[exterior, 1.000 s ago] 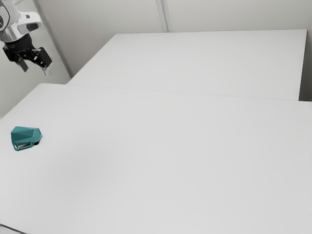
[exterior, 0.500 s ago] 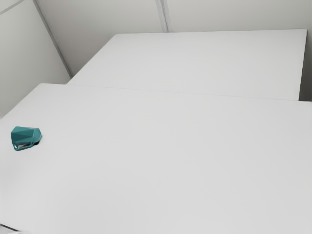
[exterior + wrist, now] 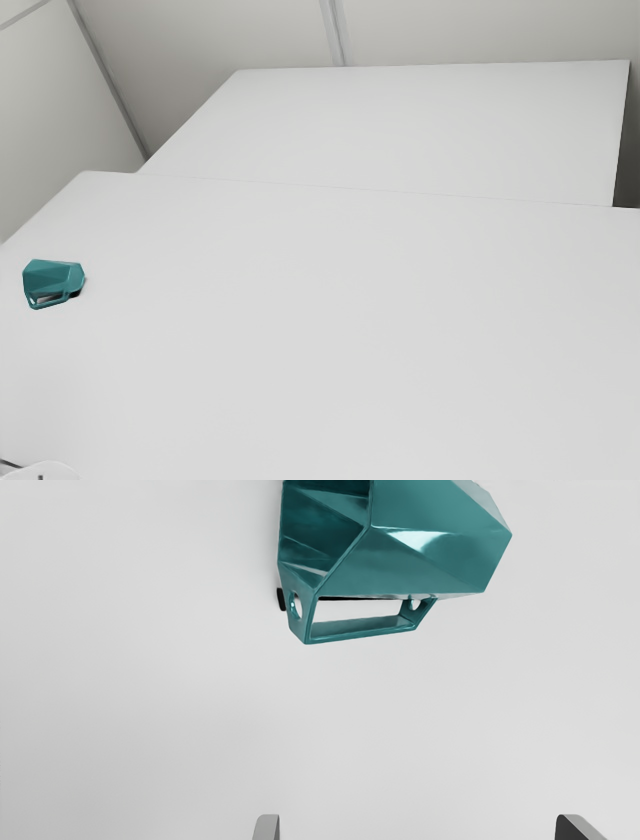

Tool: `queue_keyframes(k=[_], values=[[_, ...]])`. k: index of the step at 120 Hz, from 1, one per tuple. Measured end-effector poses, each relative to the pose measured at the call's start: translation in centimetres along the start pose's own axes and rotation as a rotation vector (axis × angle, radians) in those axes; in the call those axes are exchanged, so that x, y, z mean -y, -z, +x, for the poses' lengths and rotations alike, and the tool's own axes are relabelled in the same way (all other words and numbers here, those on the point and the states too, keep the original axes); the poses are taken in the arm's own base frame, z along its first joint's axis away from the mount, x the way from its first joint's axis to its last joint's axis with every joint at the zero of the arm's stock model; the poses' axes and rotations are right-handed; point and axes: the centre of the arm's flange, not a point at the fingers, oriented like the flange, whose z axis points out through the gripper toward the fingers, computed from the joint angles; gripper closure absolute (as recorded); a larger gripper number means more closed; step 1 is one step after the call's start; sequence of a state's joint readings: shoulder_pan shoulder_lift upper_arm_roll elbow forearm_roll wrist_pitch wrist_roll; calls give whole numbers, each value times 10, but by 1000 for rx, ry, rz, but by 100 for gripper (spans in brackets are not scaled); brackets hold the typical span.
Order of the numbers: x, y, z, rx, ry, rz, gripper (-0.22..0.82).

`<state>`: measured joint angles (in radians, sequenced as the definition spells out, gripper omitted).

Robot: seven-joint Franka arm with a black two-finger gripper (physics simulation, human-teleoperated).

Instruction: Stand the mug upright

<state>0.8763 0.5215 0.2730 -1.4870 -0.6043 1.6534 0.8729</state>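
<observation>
In the wrist view the end effector (image 3: 418, 826) has its fingers wide apart, nothing between them. Beyond them, at the exterior view's left edge, the teal faceted mug (image 3: 53, 283) lies on its side on the table (image 3: 330, 320), so gripping, righting and setting it down appear left to do. Its long axis runs roughly left to right across that frame, mouth leftward, handle (image 3: 362, 626) toward the lower edge.
</observation>
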Motion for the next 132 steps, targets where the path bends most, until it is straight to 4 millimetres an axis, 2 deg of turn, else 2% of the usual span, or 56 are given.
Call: queue_keyframes(k=[14,42,76,98,132], values=[[9,-18,19,-21,-74,-42,0],[3,-40,55,-101,-209,-124,0],[14,-68,62,-165,-263,-208,0],[25,-75,64,-194,-286,-226,0],[18,-90,77,-229,-339,-259,0]])
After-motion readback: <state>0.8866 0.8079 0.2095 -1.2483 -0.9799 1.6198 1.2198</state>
